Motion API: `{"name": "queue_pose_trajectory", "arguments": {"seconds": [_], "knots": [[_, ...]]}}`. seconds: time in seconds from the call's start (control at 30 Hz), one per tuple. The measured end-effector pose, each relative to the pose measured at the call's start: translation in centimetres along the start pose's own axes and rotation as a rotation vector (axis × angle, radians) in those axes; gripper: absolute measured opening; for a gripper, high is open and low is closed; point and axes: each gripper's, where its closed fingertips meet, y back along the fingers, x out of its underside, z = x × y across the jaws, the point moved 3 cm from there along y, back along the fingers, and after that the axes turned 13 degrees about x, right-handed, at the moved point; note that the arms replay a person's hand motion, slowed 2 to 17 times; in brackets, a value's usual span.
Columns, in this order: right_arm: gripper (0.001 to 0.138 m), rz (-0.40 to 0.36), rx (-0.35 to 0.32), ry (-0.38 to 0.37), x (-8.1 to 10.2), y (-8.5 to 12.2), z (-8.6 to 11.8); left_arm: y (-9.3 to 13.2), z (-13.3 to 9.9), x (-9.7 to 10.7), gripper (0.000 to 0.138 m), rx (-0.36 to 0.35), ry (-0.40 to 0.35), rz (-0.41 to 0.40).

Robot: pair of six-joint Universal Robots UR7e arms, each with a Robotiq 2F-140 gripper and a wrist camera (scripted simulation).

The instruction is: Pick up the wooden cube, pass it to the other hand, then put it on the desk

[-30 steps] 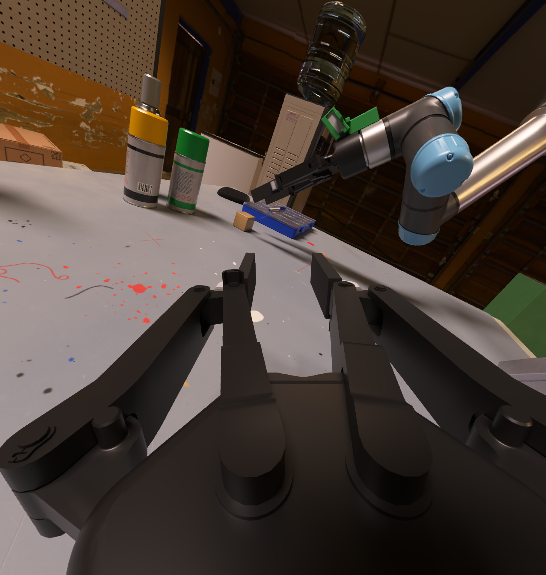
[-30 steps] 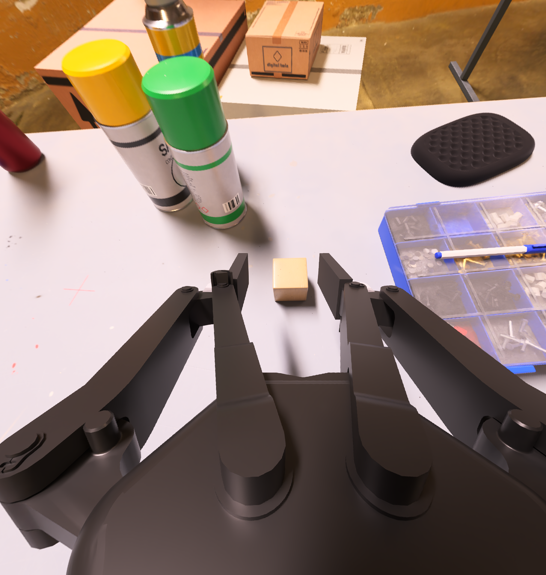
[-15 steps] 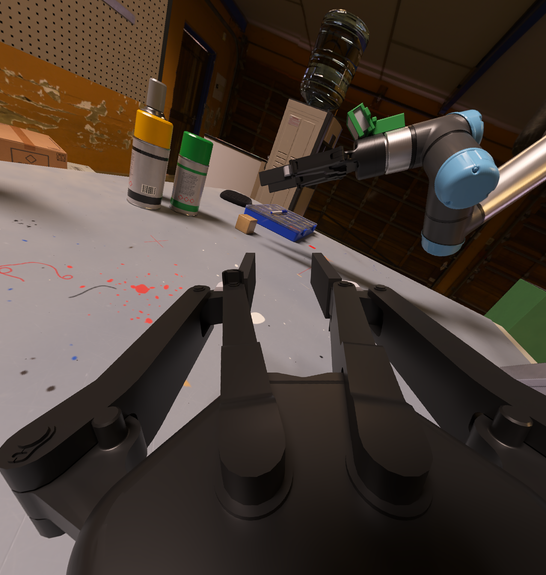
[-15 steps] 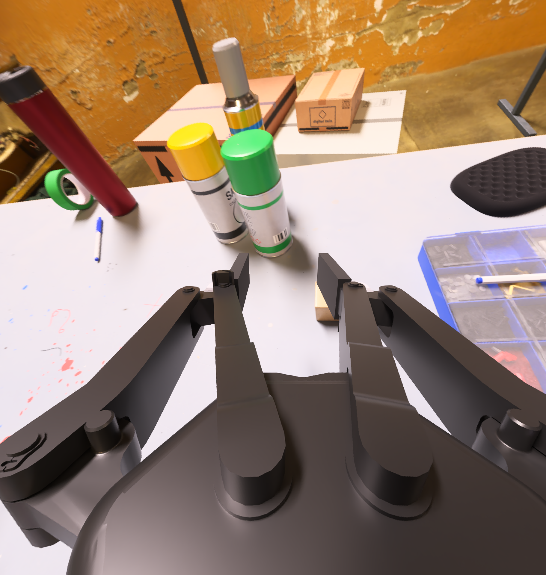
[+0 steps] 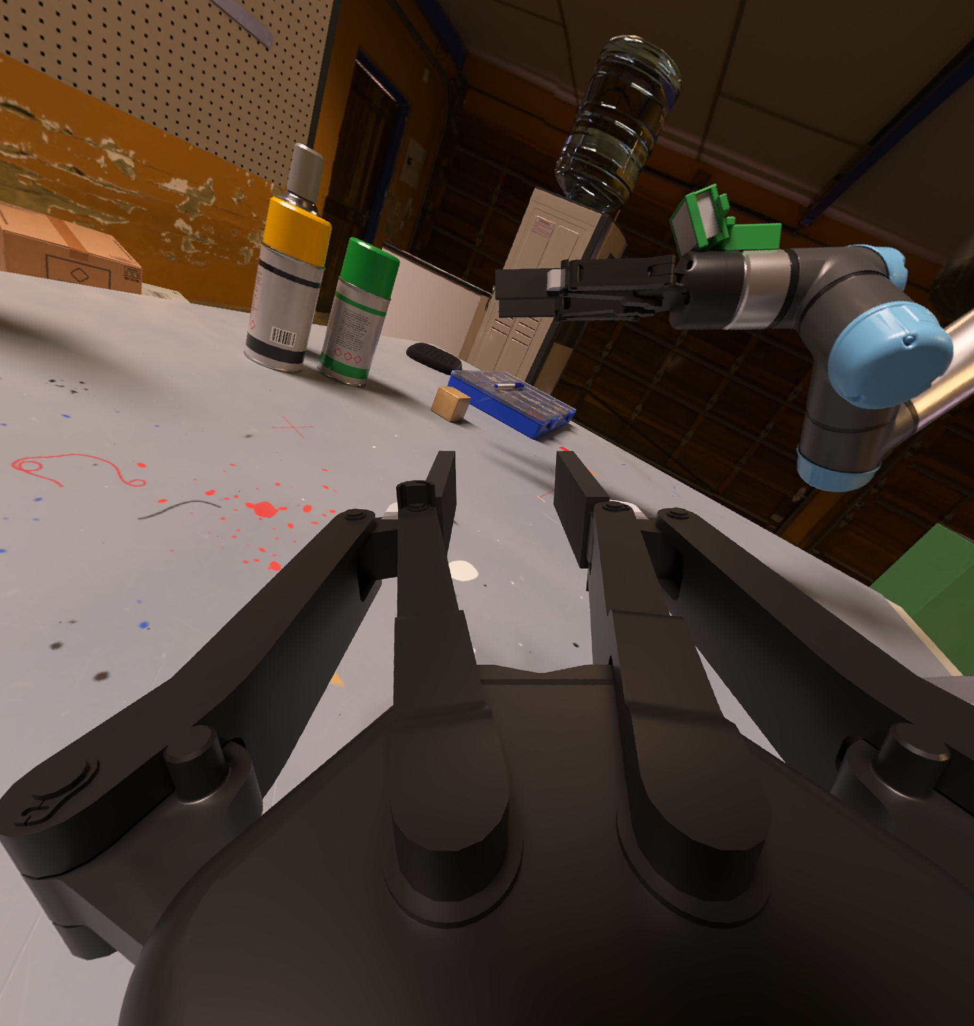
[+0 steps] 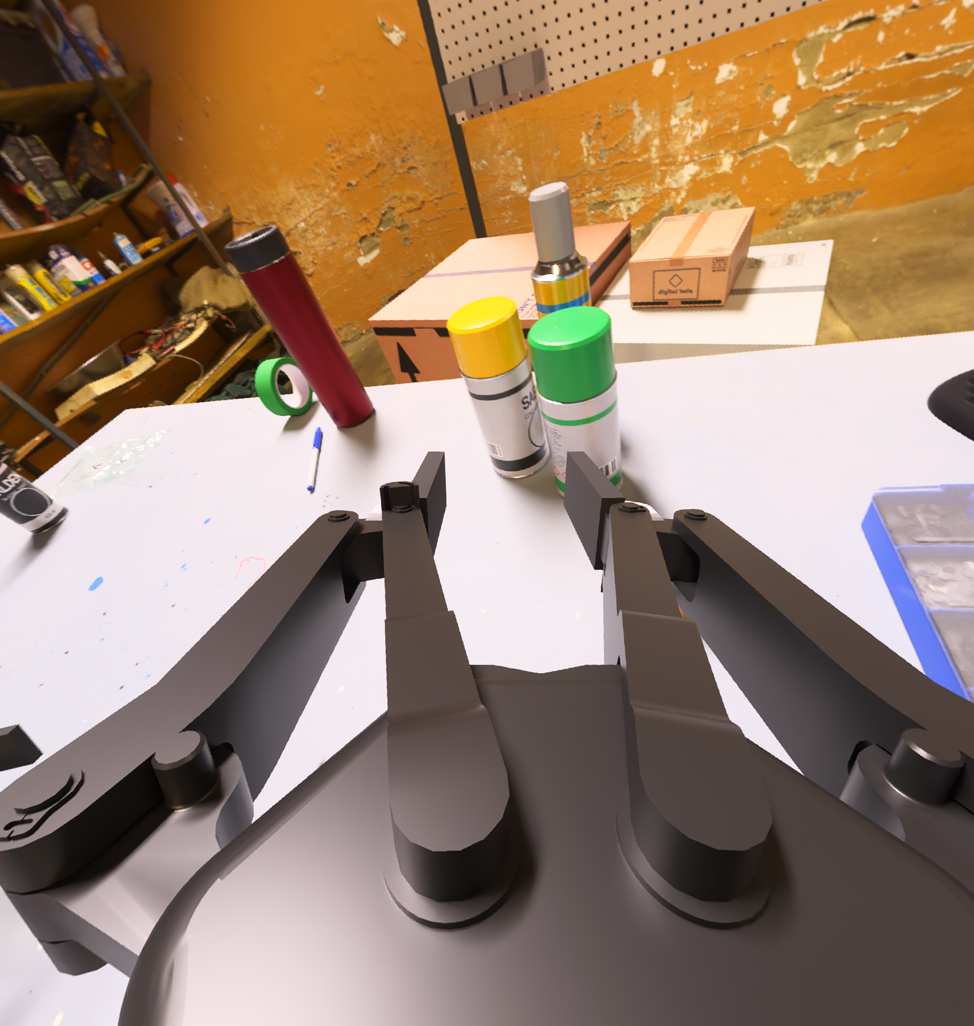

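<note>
Both grippers stand with their jaws wide apart and hold nothing. From where I stand, the right gripper point(image 5: 521, 291) hangs level in the air, high over the desk point(image 5: 140, 555), and the wooden cube point(image 5: 450, 403) sits on the desktop below and short of it, just beside the blue parts box point(image 5: 521, 408). In the right wrist view the cube cannot be seen at all; the right gripper's own fingers point(image 6: 429, 488) frame bare desk and the foot of the yellow-capped spray can point(image 6: 576, 400), which stands touching or nearly touching the green-capped spray can point(image 6: 496, 388).

The left gripper point(image 5: 504, 488) hovers low over the paint-spattered part of the desk, well apart from the cube, pointing roughly toward it.

I judge the pickup not yet made, and the trouble lies there. With the cube out of the right camera's sight, a descent could land off-centre and nudge the cube against the parts box, or clip the box's edge with one finger. A sweep forward instead risks toppling the two tall cans. If the left arm goes for it, it must cross beneath the right one, and the arms could meet.
</note>
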Motion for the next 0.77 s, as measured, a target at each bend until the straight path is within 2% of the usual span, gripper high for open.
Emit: {"name": "queue_pose_trajectory", "arguments": {"seconds": [0.43, 0.77], "knots": [[0.057, -0.069, -0.129, 0.031, -0.5, 2.7, 5.2, 0.2, 0.4, -0.2, 0.048, -0.014, 0.062, -0.032], [0.056, -0.096, -0.221, 0.050, 0.2, 4.5, 9.0, 0.6, 0.7, -0.4, 0.048, -0.026, 0.086, -0.053]]}}
